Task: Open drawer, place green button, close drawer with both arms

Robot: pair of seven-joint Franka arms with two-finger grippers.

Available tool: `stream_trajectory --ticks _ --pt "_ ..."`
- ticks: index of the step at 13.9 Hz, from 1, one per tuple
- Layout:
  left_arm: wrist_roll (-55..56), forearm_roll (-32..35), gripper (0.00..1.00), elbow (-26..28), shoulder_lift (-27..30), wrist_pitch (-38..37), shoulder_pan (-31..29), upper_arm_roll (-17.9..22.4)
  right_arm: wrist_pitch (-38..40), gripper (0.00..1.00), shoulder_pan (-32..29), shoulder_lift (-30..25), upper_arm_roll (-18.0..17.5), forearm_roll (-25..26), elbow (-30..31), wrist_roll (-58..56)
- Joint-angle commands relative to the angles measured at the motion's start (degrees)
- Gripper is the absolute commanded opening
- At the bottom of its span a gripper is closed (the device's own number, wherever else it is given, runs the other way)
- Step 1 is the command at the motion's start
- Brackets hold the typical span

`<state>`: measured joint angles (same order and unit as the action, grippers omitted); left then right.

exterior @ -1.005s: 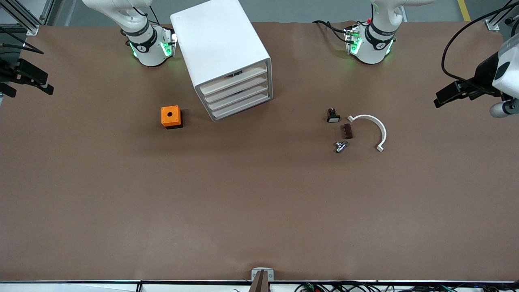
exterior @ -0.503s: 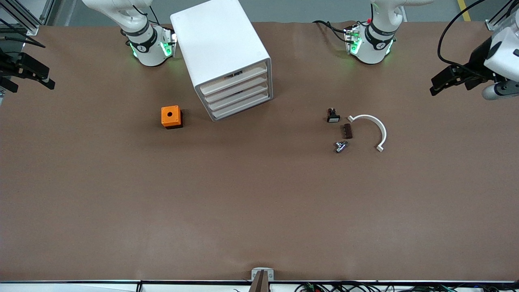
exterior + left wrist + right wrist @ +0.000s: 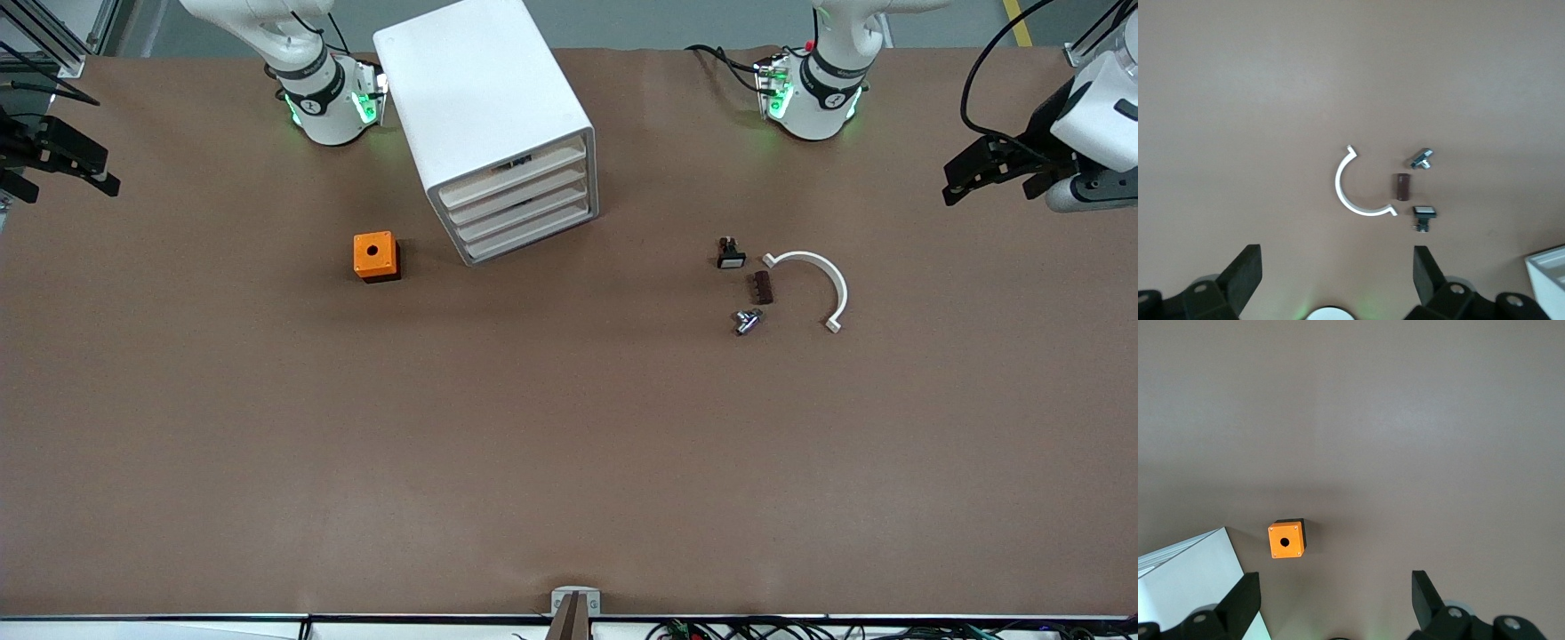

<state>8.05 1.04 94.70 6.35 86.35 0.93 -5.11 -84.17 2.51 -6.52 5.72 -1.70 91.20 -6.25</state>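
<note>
Starting with both grippers, left and right, spread and idle at the desk's ends, we should approach the drawer squarely.

One white cabinet is seen on the table, in which four stacked drawers are counted. One orange box with a single hole is present. Four small parts are grouped toward the left arm's end: one black-and-white switch, one dark brown block, one silver metal fitting and one white curved clip. Two grippers are counted: the left gripper and the right gripper.
</note>
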Motion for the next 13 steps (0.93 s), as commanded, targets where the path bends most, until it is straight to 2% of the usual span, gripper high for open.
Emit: stream_trajectory --ticks 1,8,13 --pt "-2.0 1.6 1.0 1.1 1.2 0.7 -0.5 -0.3 -0.4 1.0 -0.9 -1.3 -0.6 0.5 1.4 -1.0" --pt "-1.1 0.8 1.0 -1.9 -0.5 0.5 -0.8 0.1 -0.4 1.0 -0.9 -1.3 -0.6 0.7 1.3 -1.0" --pt "-0.9 0.8 1.0 -2.0 -0.8 0.4 -0.7 0.1 -0.3 1.0 -0.9 -1.3 -0.5 0.9 1.3 -0.6"
